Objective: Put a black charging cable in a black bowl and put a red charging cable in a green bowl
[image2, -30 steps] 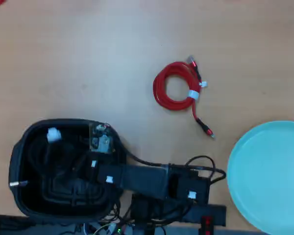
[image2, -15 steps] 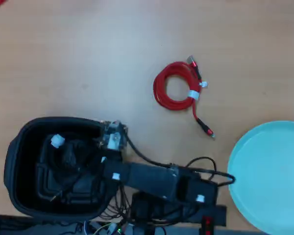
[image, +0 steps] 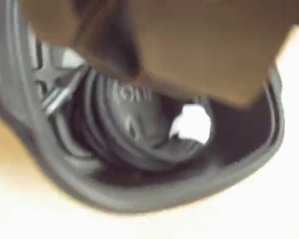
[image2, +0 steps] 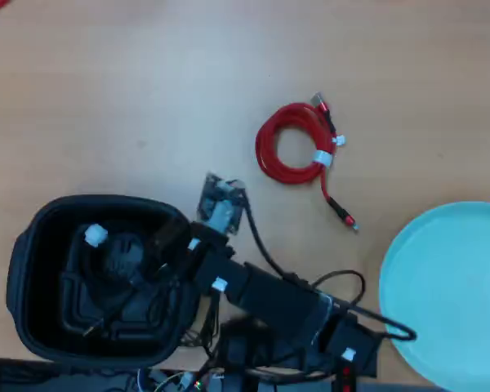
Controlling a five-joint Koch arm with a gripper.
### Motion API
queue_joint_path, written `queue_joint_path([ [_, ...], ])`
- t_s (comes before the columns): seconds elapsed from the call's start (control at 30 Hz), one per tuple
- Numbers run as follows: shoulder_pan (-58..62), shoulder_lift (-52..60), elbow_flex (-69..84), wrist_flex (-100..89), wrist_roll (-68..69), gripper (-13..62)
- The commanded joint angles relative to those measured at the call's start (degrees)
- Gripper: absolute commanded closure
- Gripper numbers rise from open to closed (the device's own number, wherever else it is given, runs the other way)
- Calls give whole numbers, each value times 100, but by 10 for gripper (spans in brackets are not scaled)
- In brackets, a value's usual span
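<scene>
A: Overhead view first: where are the fingers (image2: 175,245)?

B: At the right rim of the black bowl (image2: 33,245), under the arm's wrist. The camera module hides them, so I cannot tell whether they are spread or pressed together. The wrist view is blurred and shows no fingertip, only a brown shape across the top.

A: And the black charging cable (image2: 114,265)?

B: It lies coiled on the bowl's floor, its white tie (image2: 93,236) toward the upper left. In the wrist view the thick dark coils and the tie sit low inside the deep wall. That half of the task looks done.

A: So the red charging cable (image2: 292,152) is next?

B: I'd judge so. In the overhead view it lies up and to the right of the fingers, well apart, flat on the wooden desk (image2: 131,98). It is a round loop bound by white ties, with one tail running down and right to a dark-tipped plug, so its long axis slants toward the green bowl (image2: 449,286).

A: How will it handle?

B: It's probably limp and light; pinching the bundled strands at a tie should lift the whole loop. The green bowl is smooth, shallow and round, at the right edge.
</scene>
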Motion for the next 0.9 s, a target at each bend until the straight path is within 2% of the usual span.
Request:
queue_joint_path([
  [0.0,606,193,-343,-26,18,567],
  [0.27,2707,18,-325,-220,-9,569],
  [0.4,3568,-1020,-264,-466,53,569],
  [0.67,4491,-2312,26,-519,26,569],
  [0.87,5063,-2347,26,-229,-580,569],
])
